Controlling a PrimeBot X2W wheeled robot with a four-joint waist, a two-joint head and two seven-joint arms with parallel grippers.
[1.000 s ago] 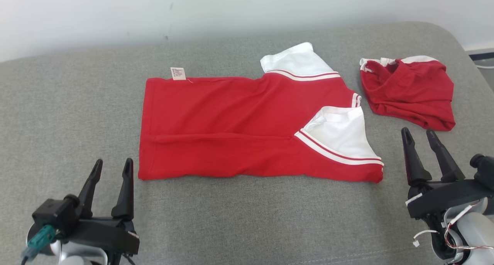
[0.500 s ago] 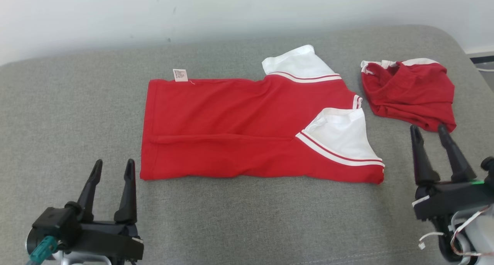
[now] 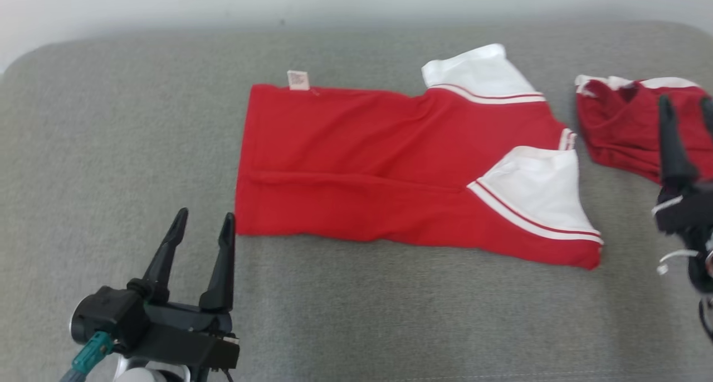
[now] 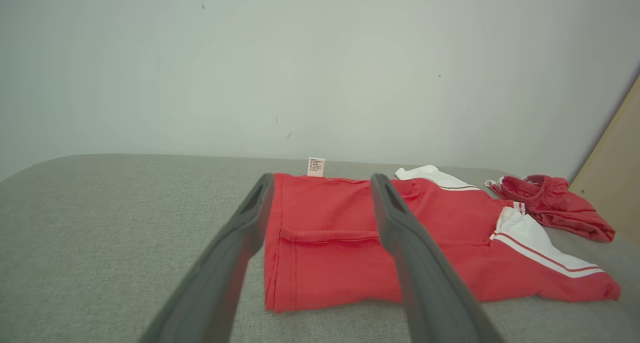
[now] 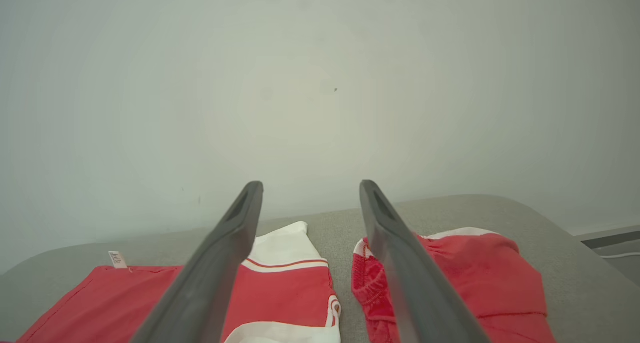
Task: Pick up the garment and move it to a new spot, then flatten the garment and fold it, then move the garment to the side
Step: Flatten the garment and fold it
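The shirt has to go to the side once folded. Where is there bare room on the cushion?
Widest bare patch: the gray cushion left of the red shirt, past the left gripper. A bare strip also runs along the near edge, in front of the shirt. The right is crowded: crumpled red garment, right gripper by it, narrow gap.

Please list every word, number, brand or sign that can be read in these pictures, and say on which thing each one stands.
No text can be read.
White label on the far edge of the red shirt: it has printed lines, but they are too small and blurred to read.
Crumpled red garment: no text seen on it.
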